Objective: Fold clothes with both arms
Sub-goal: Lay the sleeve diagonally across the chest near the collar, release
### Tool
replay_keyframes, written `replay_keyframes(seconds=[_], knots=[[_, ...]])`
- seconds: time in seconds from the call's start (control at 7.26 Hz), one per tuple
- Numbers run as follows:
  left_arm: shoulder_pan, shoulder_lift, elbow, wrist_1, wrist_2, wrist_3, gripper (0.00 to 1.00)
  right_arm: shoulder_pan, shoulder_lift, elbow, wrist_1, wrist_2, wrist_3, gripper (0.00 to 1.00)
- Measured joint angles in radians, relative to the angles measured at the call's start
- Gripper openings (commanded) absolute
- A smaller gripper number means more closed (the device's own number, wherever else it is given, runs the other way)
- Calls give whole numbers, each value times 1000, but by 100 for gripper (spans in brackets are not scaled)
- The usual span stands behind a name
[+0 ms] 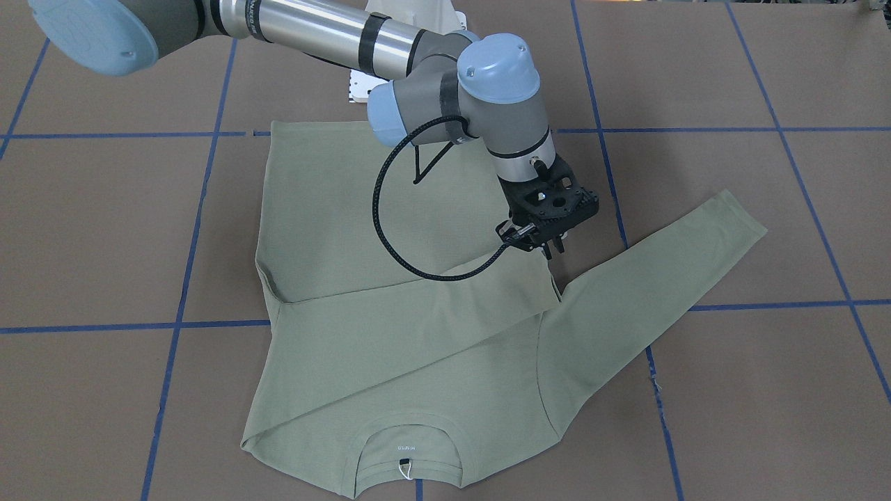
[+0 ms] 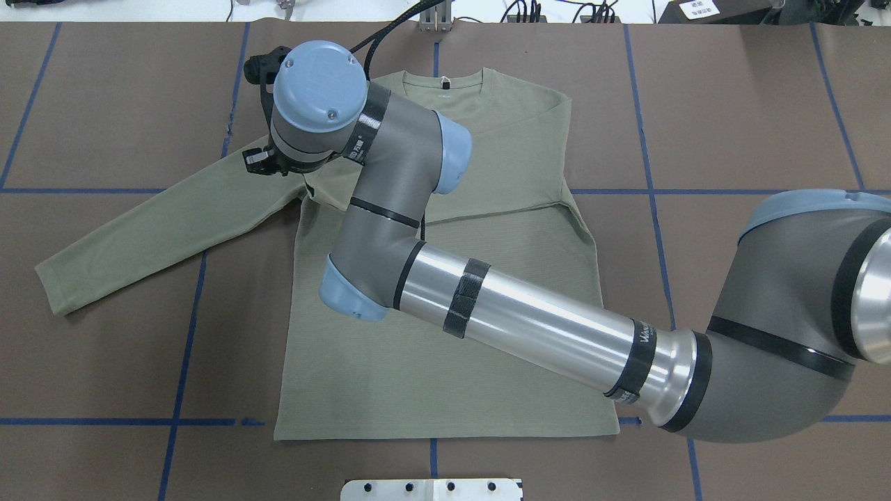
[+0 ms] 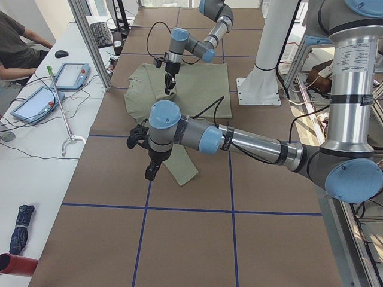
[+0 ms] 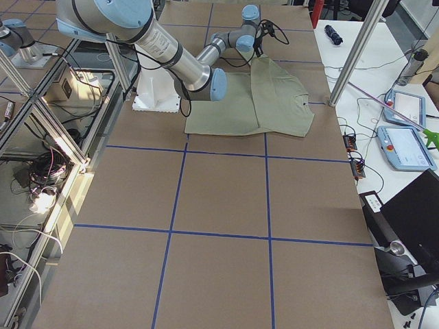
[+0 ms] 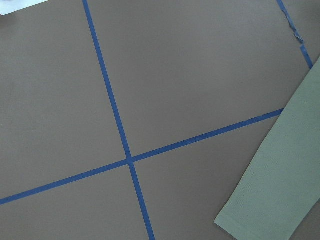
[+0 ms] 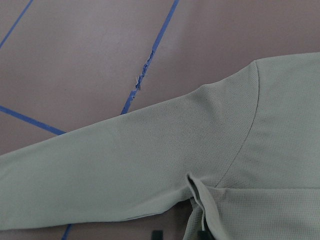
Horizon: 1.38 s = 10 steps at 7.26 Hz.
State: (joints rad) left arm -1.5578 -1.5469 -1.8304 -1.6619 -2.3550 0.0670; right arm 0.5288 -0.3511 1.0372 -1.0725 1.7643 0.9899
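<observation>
The sage-green shirt (image 1: 390, 348) lies flat on the brown table, neck towards the operators' side (image 2: 487, 334). One sleeve is folded across the body, its cuff (image 1: 546, 282) near the far armpit. The other sleeve (image 2: 160, 229) stretches out straight, and its cuff shows in the left wrist view (image 5: 280, 180). My right gripper (image 1: 550, 252) reaches across and hovers just above the folded cuff; it is opening, just letting go of the cuff. The right wrist view shows the armpit seam and the cuff edge (image 6: 200, 205). My left gripper (image 3: 151, 172) shows only in the exterior left view, raised near the outstretched cuff; I cannot tell its state.
Blue tape lines (image 1: 188, 323) grid the table. The white pedestal base (image 2: 431, 489) stands at the robot's edge. A side bench holds tablets (image 3: 72, 75), and an operator (image 3: 18, 48) sits beside it.
</observation>
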Motion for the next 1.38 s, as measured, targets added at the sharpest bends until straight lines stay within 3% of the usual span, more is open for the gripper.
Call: replay_keyframes(seconds=[0.41, 0.96, 1.38], knots=[[1, -3, 9, -2, -1, -2, 100, 6, -13, -6, 3, -33, 53, 100], [34, -8, 15, -97, 5, -144, 100, 43, -39, 0, -140, -35, 86, 100], [65, -10, 47, -164, 6, -195, 100, 18, -63, -45, -164, -157, 82, 100]])
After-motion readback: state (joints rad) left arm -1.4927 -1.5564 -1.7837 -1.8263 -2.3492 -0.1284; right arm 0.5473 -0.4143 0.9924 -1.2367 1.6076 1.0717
